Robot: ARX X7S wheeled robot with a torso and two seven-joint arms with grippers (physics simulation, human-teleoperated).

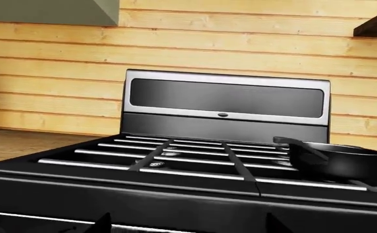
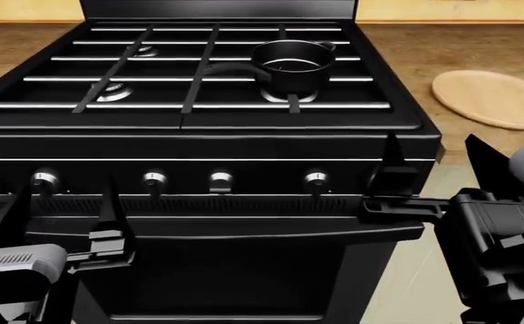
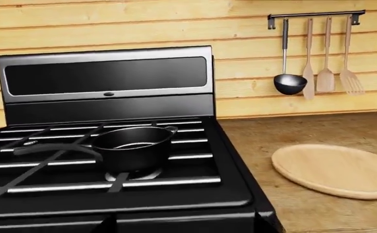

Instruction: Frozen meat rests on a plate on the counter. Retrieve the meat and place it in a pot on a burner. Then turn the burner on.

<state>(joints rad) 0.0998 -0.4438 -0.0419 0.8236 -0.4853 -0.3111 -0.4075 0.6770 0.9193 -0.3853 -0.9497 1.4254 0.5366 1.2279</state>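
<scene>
Plate [image 3: 336,170] on counter [image 3: 318,213] looks bare; meat not visible anywhere, pot [image 2: 291,66] contents unclear. Burner knobs [image 2: 221,180] untouched by either arm. Left tool [image 2: 59,223] and right tool [image 2: 429,172] both wide, holding nothing, at 6 o'clock of the stove [image 2: 199,145].

I see a brown wood-grain counter [image 3: 318,213] beside a black stove top [image 2: 199,118]. A round tan wooden plate [image 3: 337,169] lies flat on the counter, and a small black pot [image 2: 293,66] sits on the stove's front right burner [image 2: 289,96].

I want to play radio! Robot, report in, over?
Both grippers, left and right, open, empty. Small black saucepan on burner; round tan wooden plate on counter, meat not visible. Nothing blocking.
</scene>
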